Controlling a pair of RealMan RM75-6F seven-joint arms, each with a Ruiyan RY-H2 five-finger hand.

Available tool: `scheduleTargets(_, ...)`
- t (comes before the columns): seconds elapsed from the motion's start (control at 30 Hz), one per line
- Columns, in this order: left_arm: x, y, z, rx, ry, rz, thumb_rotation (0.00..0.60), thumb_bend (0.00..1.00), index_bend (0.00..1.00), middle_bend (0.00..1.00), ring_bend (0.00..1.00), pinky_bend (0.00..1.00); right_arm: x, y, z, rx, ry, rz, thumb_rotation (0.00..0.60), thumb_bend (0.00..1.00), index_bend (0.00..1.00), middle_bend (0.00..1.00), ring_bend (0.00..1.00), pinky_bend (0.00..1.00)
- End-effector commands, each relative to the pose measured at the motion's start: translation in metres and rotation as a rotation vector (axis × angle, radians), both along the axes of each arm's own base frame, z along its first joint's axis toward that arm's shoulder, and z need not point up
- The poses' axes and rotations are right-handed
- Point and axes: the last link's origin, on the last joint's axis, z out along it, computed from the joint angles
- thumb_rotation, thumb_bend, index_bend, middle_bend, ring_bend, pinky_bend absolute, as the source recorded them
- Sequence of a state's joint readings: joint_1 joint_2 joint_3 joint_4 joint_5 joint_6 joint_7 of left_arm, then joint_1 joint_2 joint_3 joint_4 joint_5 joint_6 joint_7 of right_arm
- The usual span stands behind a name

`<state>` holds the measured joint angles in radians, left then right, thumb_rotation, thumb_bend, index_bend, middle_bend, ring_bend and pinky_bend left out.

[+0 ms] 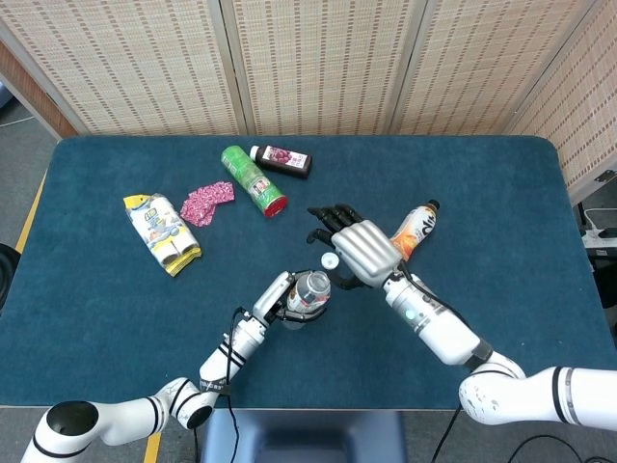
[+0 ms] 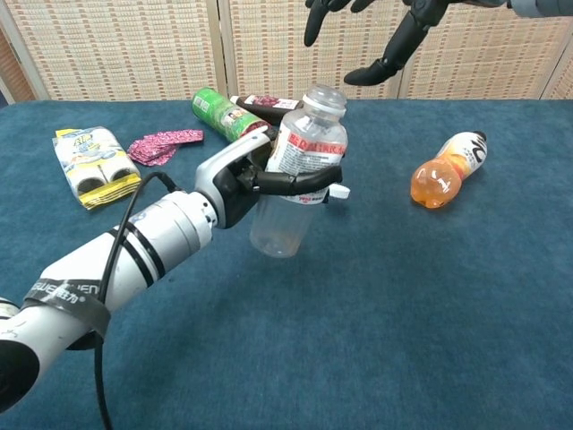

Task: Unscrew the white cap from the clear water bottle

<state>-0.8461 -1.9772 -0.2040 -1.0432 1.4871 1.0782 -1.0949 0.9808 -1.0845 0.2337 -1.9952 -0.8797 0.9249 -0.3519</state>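
Observation:
My left hand (image 1: 278,300) (image 2: 235,182) grips the clear water bottle (image 1: 310,290) (image 2: 296,170) around its red-and-white label and holds it tilted above the blue table (image 1: 116,318). The bottle's neck (image 2: 326,97) stands bare. The white cap (image 1: 331,259) (image 2: 339,191) is off the bottle, just beside it; I cannot tell if it lies on the table or is in the air. My right hand (image 1: 358,247) (image 2: 385,31) hovers above and behind the bottle's mouth with fingers spread, holding nothing.
An orange drink bottle (image 1: 413,230) (image 2: 445,170) lies to the right. A green can (image 1: 254,179) (image 2: 219,112), a dark bottle (image 1: 281,159), a pink packet (image 1: 207,203) and a yellow pack (image 1: 161,231) (image 2: 92,163) lie at the back left.

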Motion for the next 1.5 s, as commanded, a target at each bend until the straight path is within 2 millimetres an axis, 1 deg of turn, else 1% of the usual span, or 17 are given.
scheduleTargets(0.03, -0.003, 0.004, 0.003, 0.006, -0.014, 0.023, 0.600, 0.90, 0.75, 0.91, 0.57, 0.44, -0.004, 0.002, 0.004, -0.009, -0.014, -0.005, 0.600, 0.25, 0.27, 0.00, 0.00, 0.00)
scheduleTargets(0.13, -0.007, 0.009, 0.007, 0.019, -0.062, 0.079, 0.600, 0.88, 0.75, 0.90, 0.57, 0.43, -0.012, 0.009, 0.009, -0.021, -0.024, -0.002, 0.600, 0.25, 0.25, 0.00, 0.00, 0.00)
scheduleTargets(0.23, -0.011, 0.014, 0.010, 0.043, -0.118, 0.144, 0.600, 0.86, 0.75, 0.89, 0.56, 0.41, -0.024, 0.019, 0.016, -0.044, -0.027, 0.013, 0.600, 0.25, 0.24, 0.00, 0.00, 0.00)
scheduleTargets(0.37, -0.020, 0.016, 0.012, 0.083, -0.145, 0.160, 0.600, 0.84, 0.75, 0.87, 0.52, 0.37, -0.038, 0.033, 0.023, -0.059, -0.042, 0.022, 0.600, 0.25, 0.22, 0.00, 0.00, 0.00)
scheduleTargets(0.53, -0.034, 0.013, 0.004, 0.181, -0.127, 0.186, 0.600, 0.80, 0.74, 0.82, 0.43, 0.31, -0.053, 0.048, 0.028, -0.050, -0.034, 0.029, 0.600, 0.25, 0.21, 0.00, 0.00, 0.00)
scheduleTargets(0.6, -0.039, 0.011, 0.000, 0.204, -0.116, 0.193, 0.600, 0.78, 0.72, 0.80, 0.40, 0.30, -0.056, 0.051, 0.030, -0.048, -0.033, 0.033, 0.600, 0.25, 0.21, 0.00, 0.00, 0.00)
scheduleTargets(0.77, -0.050, 0.010, -0.011, 0.251, -0.068, 0.194, 0.600, 0.76, 0.69, 0.68, 0.30, 0.25, -0.062, 0.060, 0.033, -0.048, -0.011, 0.045, 0.600, 0.25, 0.20, 0.00, 0.00, 0.00)
scheduleTargets(0.87, -0.055, 0.011, -0.014, 0.259, -0.045, 0.192, 0.600, 0.73, 0.64, 0.56, 0.21, 0.19, -0.064, 0.063, 0.034, -0.042, 0.003, 0.046, 0.600, 0.25, 0.19, 0.00, 0.00, 0.00)
scheduleTargets(0.9, -0.057, 0.011, -0.015, 0.261, -0.036, 0.194, 0.600, 0.72, 0.61, 0.51, 0.17, 0.16, -0.064, 0.064, 0.034, -0.042, 0.006, 0.047, 0.600, 0.25, 0.19, 0.00, 0.00, 0.00)
scheduleTargets(1.0, -0.063, 0.012, -0.016, 0.266, -0.004, 0.199, 0.600, 0.68, 0.55, 0.40, 0.10, 0.10, -0.065, 0.065, 0.034, -0.038, 0.010, 0.045, 0.600, 0.25, 0.19, 0.00, 0.00, 0.00)
scheduleTargets(1.13, -0.069, 0.014, -0.017, 0.265, 0.022, 0.209, 0.600, 0.62, 0.50, 0.32, 0.05, 0.06, -0.065, 0.065, 0.033, -0.031, 0.010, 0.044, 0.600, 0.25, 0.18, 0.00, 0.00, 0.00)
scheduleTargets(1.23, -0.072, 0.014, -0.018, 0.262, 0.036, 0.215, 0.600, 0.58, 0.48, 0.28, 0.02, 0.04, -0.063, 0.066, 0.032, -0.024, 0.010, 0.046, 0.600, 0.25, 0.18, 0.00, 0.00, 0.00)
scheduleTargets(1.37, -0.075, 0.013, -0.018, 0.262, 0.050, 0.209, 0.600, 0.56, 0.46, 0.24, 0.00, 0.02, -0.061, 0.067, 0.031, -0.019, 0.012, 0.050, 0.600, 0.25, 0.18, 0.00, 0.00, 0.00)
scheduleTargets(1.4, -0.075, 0.013, -0.018, 0.260, 0.054, 0.206, 0.600, 0.55, 0.44, 0.22, 0.00, 0.02, -0.061, 0.067, 0.031, -0.018, 0.012, 0.051, 0.600, 0.25, 0.18, 0.00, 0.00, 0.00)
scheduleTargets(1.43, -0.075, 0.013, -0.019, 0.260, 0.061, 0.201, 0.600, 0.54, 0.39, 0.17, 0.00, 0.01, -0.061, 0.067, 0.031, -0.018, 0.011, 0.051, 0.600, 0.25, 0.18, 0.00, 0.00, 0.00)
scheduleTargets(1.47, -0.075, 0.013, -0.019, 0.259, 0.069, 0.195, 0.600, 0.52, 0.33, 0.13, 0.00, 0.00, -0.060, 0.067, 0.031, -0.018, 0.011, 0.051, 0.600, 0.25, 0.18, 0.00, 0.00, 0.00)
scheduleTargets(1.5, -0.075, 0.013, -0.020, 0.256, 0.074, 0.193, 0.600, 0.50, 0.25, 0.08, 0.00, 0.00, -0.060, 0.067, 0.031, -0.018, 0.010, 0.051, 0.600, 0.25, 0.18, 0.00, 0.00, 0.00)
